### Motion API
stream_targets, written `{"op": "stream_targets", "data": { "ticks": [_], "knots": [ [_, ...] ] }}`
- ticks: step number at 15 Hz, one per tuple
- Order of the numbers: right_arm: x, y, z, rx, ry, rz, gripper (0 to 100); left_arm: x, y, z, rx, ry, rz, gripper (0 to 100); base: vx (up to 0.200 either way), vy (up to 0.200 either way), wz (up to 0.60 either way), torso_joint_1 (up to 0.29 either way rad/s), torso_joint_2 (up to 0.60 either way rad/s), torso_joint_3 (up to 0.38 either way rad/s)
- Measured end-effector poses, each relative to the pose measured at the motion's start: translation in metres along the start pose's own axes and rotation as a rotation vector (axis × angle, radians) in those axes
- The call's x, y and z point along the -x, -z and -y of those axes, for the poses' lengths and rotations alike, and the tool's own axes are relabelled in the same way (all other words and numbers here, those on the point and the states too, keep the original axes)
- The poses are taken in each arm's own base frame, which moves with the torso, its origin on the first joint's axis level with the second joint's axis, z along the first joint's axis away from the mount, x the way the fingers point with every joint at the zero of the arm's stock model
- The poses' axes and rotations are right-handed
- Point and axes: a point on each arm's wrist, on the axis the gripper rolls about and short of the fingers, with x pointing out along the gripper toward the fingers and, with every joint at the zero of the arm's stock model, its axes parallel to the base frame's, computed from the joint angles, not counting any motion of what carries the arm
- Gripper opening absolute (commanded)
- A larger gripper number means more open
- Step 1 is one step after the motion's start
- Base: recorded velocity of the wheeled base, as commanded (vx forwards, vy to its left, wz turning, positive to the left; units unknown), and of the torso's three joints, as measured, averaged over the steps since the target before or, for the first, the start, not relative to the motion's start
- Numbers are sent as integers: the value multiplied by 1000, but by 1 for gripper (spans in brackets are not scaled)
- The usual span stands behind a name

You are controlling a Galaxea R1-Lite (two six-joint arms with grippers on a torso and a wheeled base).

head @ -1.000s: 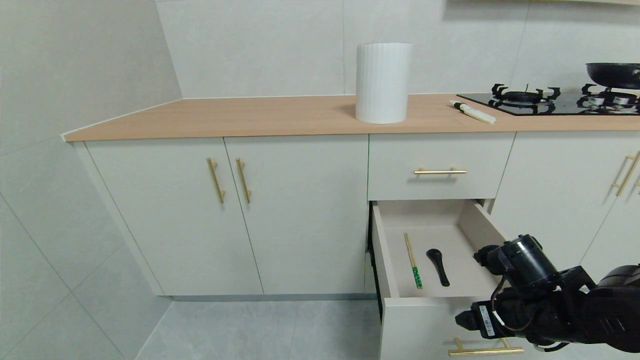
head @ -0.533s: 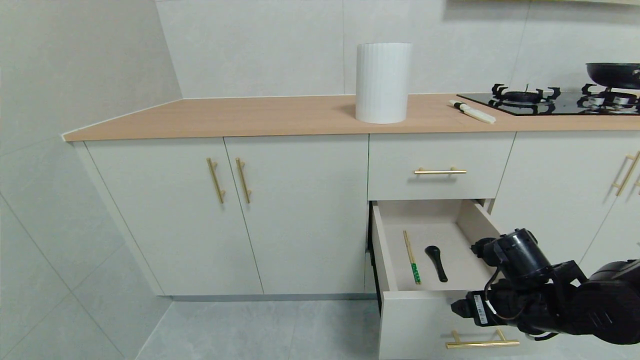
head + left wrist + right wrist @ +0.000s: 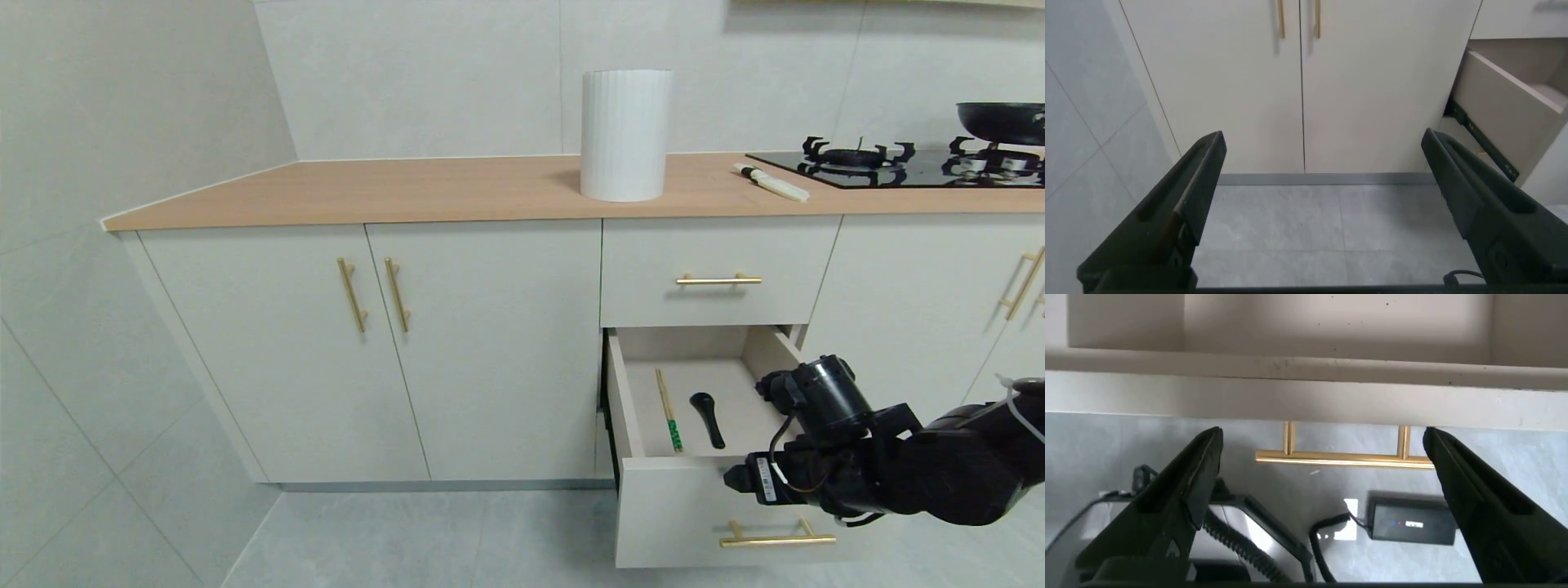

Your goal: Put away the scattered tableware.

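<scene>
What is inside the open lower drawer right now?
A pair of chopsticks and a black spoon lie side by side on the drawer floor. The floor's nearest strip is hidden behind the front panel and the right arm.

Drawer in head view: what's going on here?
The right gripper, open, sits at the front of the lower drawer, just above its handle. The drawer has slid partway in over the last second, so this looks like a push to close. It is still partly open, with chopsticks and a black spoon inside. A white utensil lies on the counter. The left gripper is open, holding nothing.
</scene>
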Motion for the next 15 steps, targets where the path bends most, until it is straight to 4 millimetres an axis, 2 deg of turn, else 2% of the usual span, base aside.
{"op": "stream_targets", "data": {
  "ticks": [15],
  "knots": [
    [-52, -55, 3, -38, 31, 82, 100, 0, 0, 0, 0, 0, 0, 100, 0, 0, 0, 0, 0, 0]
  ]
}}
